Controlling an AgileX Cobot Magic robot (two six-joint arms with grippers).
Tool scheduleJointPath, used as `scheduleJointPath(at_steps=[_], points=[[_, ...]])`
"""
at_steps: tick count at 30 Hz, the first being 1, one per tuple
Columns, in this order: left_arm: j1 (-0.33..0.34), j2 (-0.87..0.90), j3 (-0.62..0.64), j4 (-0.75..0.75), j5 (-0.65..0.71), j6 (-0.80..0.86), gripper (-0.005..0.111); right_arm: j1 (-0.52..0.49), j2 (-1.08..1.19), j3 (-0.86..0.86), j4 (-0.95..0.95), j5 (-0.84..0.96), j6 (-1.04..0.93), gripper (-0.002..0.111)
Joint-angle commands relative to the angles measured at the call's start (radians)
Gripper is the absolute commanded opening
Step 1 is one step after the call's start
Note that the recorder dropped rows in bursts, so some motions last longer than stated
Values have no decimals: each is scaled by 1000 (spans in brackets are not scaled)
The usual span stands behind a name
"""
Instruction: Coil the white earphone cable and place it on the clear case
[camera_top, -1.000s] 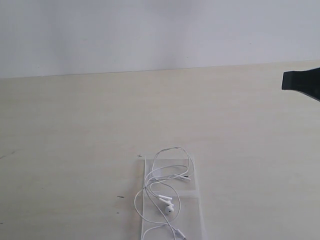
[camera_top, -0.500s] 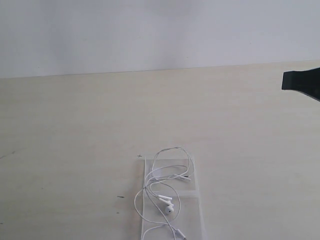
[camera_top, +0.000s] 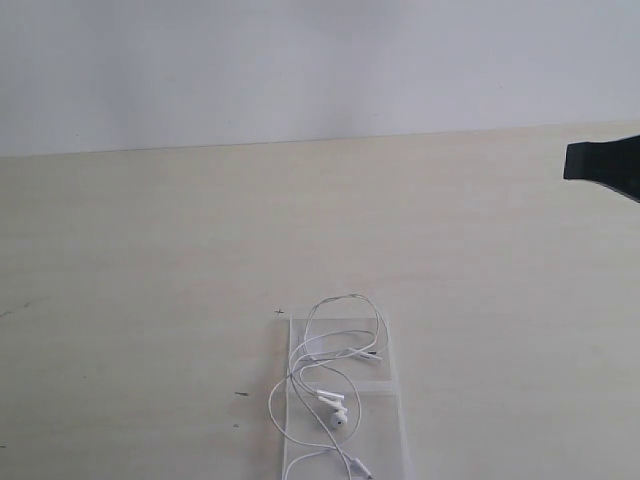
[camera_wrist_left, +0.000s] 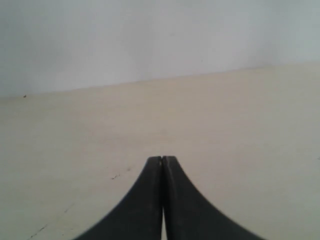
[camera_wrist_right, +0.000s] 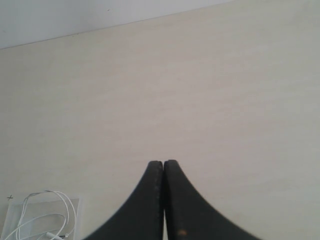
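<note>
The white earphone cable (camera_top: 333, 372) lies in loose loops on the clear case (camera_top: 395, 420), near the table's front edge in the exterior view; its earbuds (camera_top: 336, 410) rest mid-case. In the right wrist view the cable (camera_wrist_right: 46, 220) and a corner of the case (camera_wrist_right: 76, 202) show at the frame's edge. My right gripper (camera_wrist_right: 163, 162) is shut with nothing in it, far from the case; a black part of it (camera_top: 603, 163) shows at the exterior view's right edge. My left gripper (camera_wrist_left: 162, 158) is shut and empty over bare table; it is out of the exterior view.
The pale wooden table (camera_top: 150, 260) runs back to a white wall (camera_top: 300, 60). Small dark marks (camera_top: 241, 394) dot the wood left of the case.
</note>
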Motion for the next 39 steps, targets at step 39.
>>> scheduleJointPath(at_steps=[39], points=[[3,-24,3,10,55,-8,0,-5,-307,-2,-13,14,-169,0]])
